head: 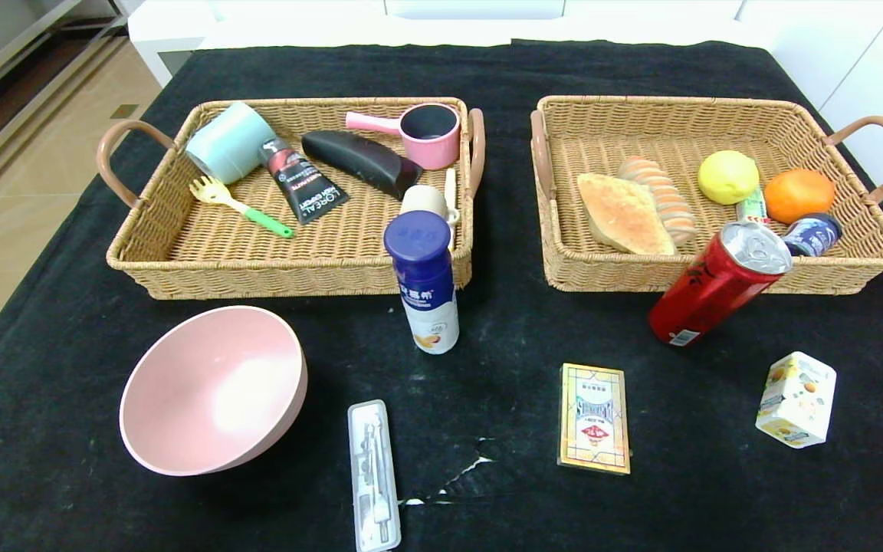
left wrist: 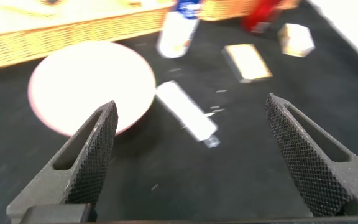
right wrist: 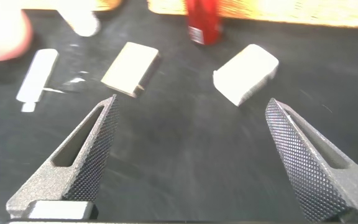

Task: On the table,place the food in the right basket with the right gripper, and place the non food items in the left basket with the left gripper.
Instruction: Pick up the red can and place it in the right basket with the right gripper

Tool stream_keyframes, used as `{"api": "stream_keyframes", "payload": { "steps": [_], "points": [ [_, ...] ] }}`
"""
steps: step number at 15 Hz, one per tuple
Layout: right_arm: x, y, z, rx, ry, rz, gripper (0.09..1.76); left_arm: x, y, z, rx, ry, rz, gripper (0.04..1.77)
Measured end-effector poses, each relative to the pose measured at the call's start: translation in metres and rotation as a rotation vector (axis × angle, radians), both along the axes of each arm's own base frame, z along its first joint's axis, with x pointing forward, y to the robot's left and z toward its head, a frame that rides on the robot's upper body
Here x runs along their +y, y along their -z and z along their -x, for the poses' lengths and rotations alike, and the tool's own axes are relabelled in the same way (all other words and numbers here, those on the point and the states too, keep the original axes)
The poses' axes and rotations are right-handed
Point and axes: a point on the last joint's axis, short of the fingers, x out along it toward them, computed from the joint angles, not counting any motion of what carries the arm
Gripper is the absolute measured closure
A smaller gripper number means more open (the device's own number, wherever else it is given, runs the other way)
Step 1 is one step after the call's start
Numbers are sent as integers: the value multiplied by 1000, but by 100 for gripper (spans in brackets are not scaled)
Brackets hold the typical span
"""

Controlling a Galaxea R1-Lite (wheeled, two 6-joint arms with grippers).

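- Neither arm is seen from the head camera; each gripper is shown only by its own wrist camera.
- The left gripper (left wrist: 191, 155) is held above the worktop (head: 487, 368) with its fingers (left wrist: 95, 152) spread wide and nothing between them; the pink bowl (left wrist: 92, 84) and the clear utensil case (left wrist: 187, 113) are seen blurred beyond.
- The right gripper (right wrist: 191, 155) is likewise released and empty, above the card box (right wrist: 130, 68) and the white carton (right wrist: 246, 73).
- In the head view, the bowl lies at 8 o'clock, the case at 6, the card box at 5, the carton at 4.
- The blue-capped bottle (head: 424, 280) stands at centre, hiding part of the left basket (head: 181, 253) wall.
- The red can (head: 717, 282) stands in front of the right basket (head: 832, 123), covering its front rim; the small blue jar (head: 813, 234) behind is partly hidden.
- A cream object behind the bottle cannot be identified.
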Motion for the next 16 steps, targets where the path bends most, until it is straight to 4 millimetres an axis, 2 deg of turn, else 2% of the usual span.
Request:
{"api": "stream_keyframes", "payload": {
  "steps": [4,8,13,16],
  "points": [
    [1,-13,-38,74,-77,32,14,-10,-17,-32,86,168,-21,9],
    [8,-20,-70,144,-141,50,14,-32,-31,-71,159,236,-63,9],
    [28,-27,-101,125,-133,78,14,-67,-35,-105,153,220,-145,9],
    [36,-24,-111,162,-155,95,14,-87,-32,-117,133,183,-175,9]
  ]
}}
